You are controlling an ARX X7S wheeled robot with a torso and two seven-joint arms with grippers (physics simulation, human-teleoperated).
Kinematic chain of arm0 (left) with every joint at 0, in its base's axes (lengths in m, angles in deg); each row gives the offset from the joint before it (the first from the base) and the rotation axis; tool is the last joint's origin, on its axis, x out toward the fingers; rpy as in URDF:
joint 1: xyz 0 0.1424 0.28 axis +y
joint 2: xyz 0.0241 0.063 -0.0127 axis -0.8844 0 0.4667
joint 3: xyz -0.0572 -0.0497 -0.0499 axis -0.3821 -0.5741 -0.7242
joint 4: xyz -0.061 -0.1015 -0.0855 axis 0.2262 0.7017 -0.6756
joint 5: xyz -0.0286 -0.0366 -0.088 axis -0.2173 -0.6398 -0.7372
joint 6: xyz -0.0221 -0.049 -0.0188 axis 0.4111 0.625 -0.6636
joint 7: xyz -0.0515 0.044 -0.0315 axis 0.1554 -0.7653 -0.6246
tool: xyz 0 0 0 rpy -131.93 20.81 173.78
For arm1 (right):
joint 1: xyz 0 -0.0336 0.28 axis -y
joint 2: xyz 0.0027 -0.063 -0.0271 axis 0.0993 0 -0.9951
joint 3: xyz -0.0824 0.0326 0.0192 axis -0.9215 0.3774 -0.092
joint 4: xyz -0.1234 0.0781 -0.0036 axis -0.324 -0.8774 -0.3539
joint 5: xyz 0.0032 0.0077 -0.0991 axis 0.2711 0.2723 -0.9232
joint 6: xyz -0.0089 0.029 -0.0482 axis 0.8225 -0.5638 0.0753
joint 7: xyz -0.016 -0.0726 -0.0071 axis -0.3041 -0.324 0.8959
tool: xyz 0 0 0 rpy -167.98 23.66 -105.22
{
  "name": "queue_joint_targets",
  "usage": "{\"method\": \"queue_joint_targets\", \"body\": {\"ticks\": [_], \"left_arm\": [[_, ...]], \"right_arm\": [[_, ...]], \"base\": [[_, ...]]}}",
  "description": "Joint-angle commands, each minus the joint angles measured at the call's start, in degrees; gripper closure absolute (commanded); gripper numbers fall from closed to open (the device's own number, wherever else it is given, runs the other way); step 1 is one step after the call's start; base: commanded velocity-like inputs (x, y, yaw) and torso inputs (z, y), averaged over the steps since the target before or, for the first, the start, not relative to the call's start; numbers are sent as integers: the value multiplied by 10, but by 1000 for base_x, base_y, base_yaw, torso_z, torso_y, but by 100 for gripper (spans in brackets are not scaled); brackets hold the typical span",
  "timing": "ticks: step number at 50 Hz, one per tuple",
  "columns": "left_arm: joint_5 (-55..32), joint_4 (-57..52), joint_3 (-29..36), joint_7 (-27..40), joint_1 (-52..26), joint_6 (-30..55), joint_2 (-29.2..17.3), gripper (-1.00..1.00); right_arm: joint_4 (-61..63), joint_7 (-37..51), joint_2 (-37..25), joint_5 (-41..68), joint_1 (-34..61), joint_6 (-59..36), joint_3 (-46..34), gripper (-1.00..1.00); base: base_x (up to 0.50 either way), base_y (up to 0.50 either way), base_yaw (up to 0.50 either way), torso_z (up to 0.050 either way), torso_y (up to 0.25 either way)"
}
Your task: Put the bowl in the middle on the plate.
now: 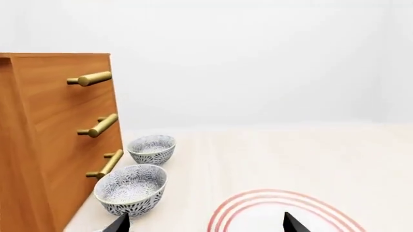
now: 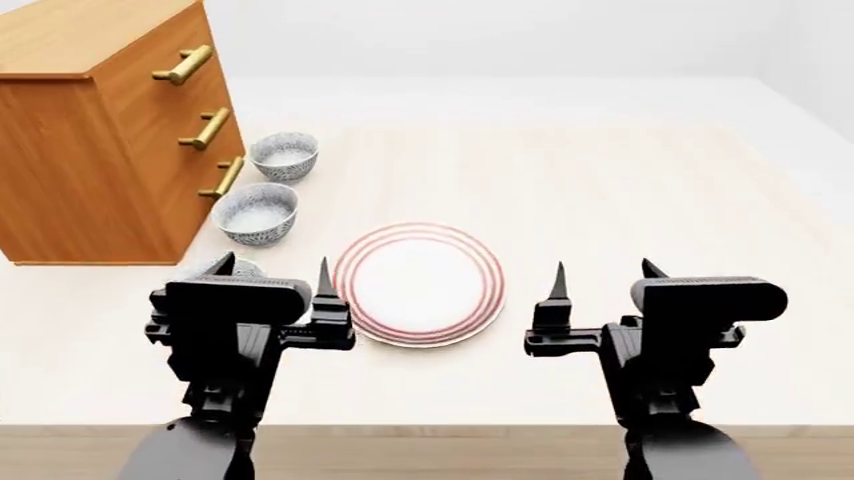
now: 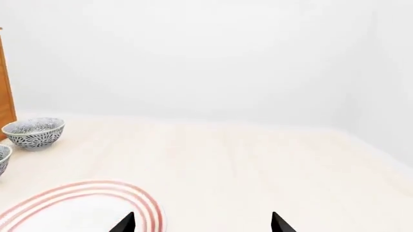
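Three speckled bowls stand in a row beside the dresser. The bowl in the middle (image 2: 256, 212) (image 1: 131, 186) sits upright on the table, left of and beyond the red-ringed plate (image 2: 418, 283) (image 1: 284, 212) (image 3: 77, 208). My left gripper (image 2: 271, 275) (image 1: 205, 224) hovers open and empty between the near bowl (image 2: 238, 267) and the plate's left rim. Over to the right of the plate my right gripper (image 2: 603, 272) (image 3: 202, 224) hangs open with nothing in it. The middle bowl only shows as a sliver (image 3: 2, 158) in the right wrist view.
The far bowl (image 2: 284, 155) (image 1: 151, 147) (image 3: 34, 131) stands behind the middle one. A wooden dresser (image 2: 94, 140) (image 1: 45, 145) with brass handles (image 2: 224, 178) rises close to the bowls' left. The near bowl is mostly hidden by my left gripper.
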Motion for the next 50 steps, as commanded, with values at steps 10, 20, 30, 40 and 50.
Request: {"method": "queue_joint_targets", "body": {"ticks": [10, 20, 30, 40, 50], "left_arm": [[-17, -18, 3, 10, -17, 26, -11, -100], [-25, -19, 6, 13, -18, 26, -16, -100], [-23, -16, 13, 20, -17, 19, -21, -100], [-28, -14, 18, 22, -17, 19, -26, -100], [-62, -50, 14, 22, -44, 134, -25, -100]], "right_arm": [[38, 5, -12, 14, 7, -33, 1, -100], [35, 9, -17, 14, 7, -31, -8, -100], [37, 12, -21, 16, 6, -30, -14, -100], [26, 22, -23, 11, 8, -27, -24, -100], [20, 21, -24, 22, 10, -37, -20, -100]], "base": [[500, 0, 0, 0, 0], [500, 0, 0, 0, 0], [500, 0, 0, 0, 2], [250, 0, 0, 0, 1], [0, 0, 0, 0, 0]]}}
